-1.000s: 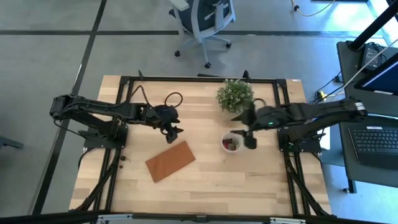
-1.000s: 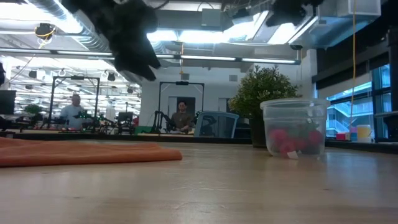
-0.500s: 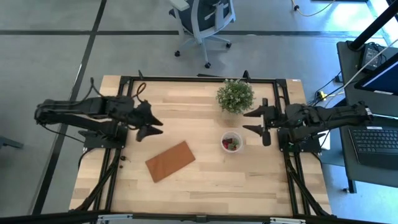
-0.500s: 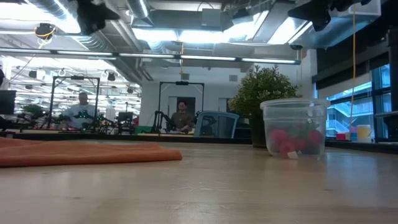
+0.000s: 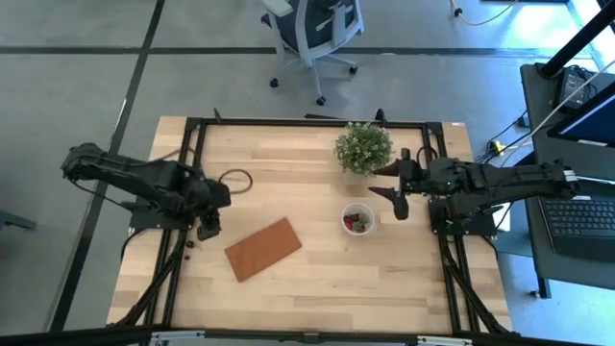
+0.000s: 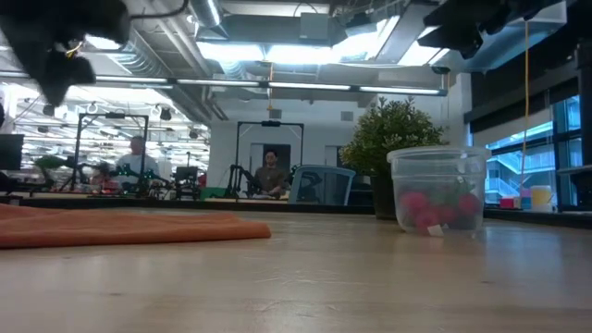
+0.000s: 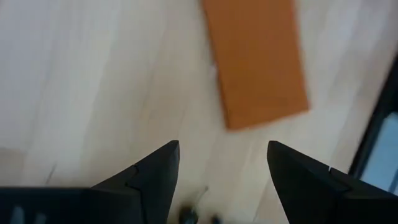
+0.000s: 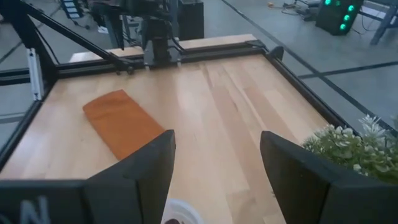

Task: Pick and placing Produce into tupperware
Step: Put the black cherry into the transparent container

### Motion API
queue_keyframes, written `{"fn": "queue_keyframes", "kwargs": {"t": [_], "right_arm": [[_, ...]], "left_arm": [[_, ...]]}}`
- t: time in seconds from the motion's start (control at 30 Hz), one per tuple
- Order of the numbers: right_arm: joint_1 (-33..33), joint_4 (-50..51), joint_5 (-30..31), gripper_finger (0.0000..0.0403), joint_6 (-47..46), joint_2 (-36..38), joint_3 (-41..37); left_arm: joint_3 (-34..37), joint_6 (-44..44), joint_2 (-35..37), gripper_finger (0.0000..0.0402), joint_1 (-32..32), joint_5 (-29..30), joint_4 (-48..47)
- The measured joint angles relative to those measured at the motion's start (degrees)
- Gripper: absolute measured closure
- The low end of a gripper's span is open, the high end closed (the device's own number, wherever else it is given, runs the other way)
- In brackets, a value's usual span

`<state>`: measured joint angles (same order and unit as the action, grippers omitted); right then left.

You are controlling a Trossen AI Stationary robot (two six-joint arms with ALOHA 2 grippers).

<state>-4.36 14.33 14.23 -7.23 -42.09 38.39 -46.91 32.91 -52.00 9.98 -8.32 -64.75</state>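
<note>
1. The tupperware (image 5: 358, 220) is seen on the desk (image 5: 317, 279), right of centre, with the produce (image 5: 360, 223) inside (red pieces show through its wall).
2. The right tool (image 5: 397, 191) is held just beside it, fingers spread.
3. The left tool (image 5: 209, 227) is held spread near the brown board (image 5: 263, 248), well apart from the cup.

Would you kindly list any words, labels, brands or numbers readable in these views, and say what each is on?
No text can be read in any view.
The tupperware, the brown board and the potted plant show no label.
Pale marks at the corner of the right wrist view, on the right gripper, are cut off and unreadable.
</note>
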Motion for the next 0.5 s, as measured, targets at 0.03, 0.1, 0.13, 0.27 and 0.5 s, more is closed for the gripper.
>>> {"fn": "queue_keyframes", "kwargs": {"t": [0.03,0.1,0.13,0.27,0.5], "right_arm": [[0.2,0.0,0.0,0.0166,0.0,-0.4,0.0],[0.5,0.0,0.0,0.0166,-0.1,-1.2,0.0],[0.6,-0.2,0.0,0.0166,0.0,-1.7,0.0],[1.1,-0.5,0.0,0.0166,-0.1,-3.4,0.0],[1.2,-1.9,-0.1,0.0166,-0.2,-6.6,0.0]], "left_arm": [[0.0,0.0,-1.3,0.0168,0.9,0.0,-1.1],[0.0,0.0,-3.8,0.0168,2.6,-0.3,-2.1],[0.0,-0.2,-5.2,0.0168,3.5,-0.3,-2.7],[0.0,-1.8,-10.9,0.0168,6.6,0.2,-5.6],[0.0,-6.2,-21.2,0.0168,10.0,-1.4,-8.5]]}}
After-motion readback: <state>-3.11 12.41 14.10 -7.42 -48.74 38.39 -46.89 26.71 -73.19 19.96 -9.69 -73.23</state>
